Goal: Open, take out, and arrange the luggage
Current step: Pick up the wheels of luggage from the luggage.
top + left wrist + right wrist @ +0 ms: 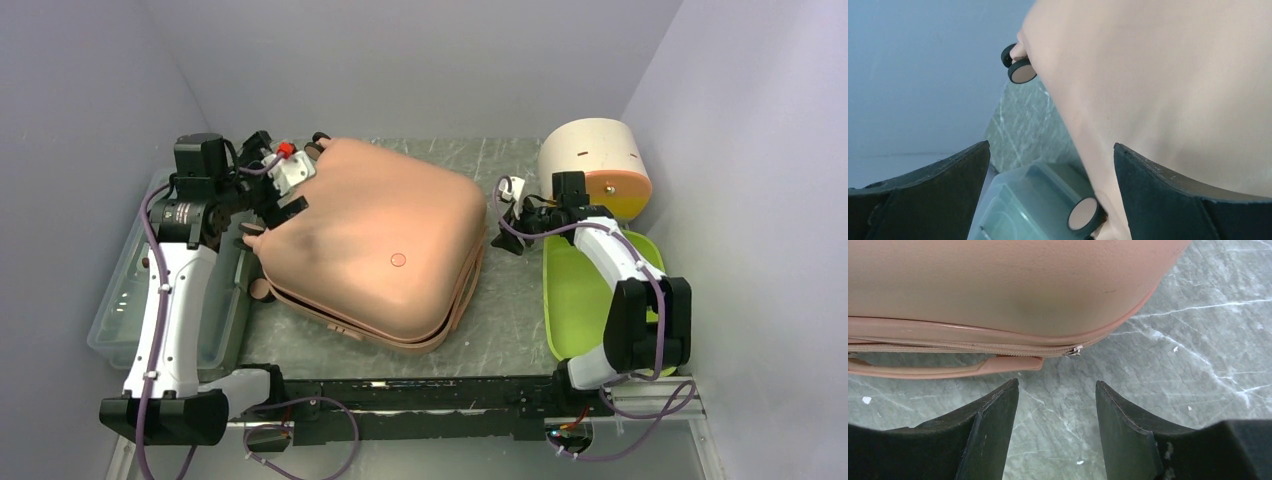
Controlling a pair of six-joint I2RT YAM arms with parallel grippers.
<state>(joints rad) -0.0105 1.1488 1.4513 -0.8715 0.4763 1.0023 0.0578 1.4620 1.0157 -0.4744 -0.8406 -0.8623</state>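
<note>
Both sets of jaws gape empty beside the closed salmon-pink hard-shell suitcase (370, 240): right gripper (1057, 385) is nearer, silver zipper pull (1074, 351) just ahead of its fingers (993, 430), seam (973, 347) running crosswise; left gripper (1050, 146) hangs by the black wheels (1022, 74).

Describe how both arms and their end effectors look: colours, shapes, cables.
Both the left arm and right arm have white link shells and black joint housings, with purple cables looped alongside. The left end effector carries a white mount with a small red part; it and the right end effector end in matte black, wedge-shaped fingers.
</note>
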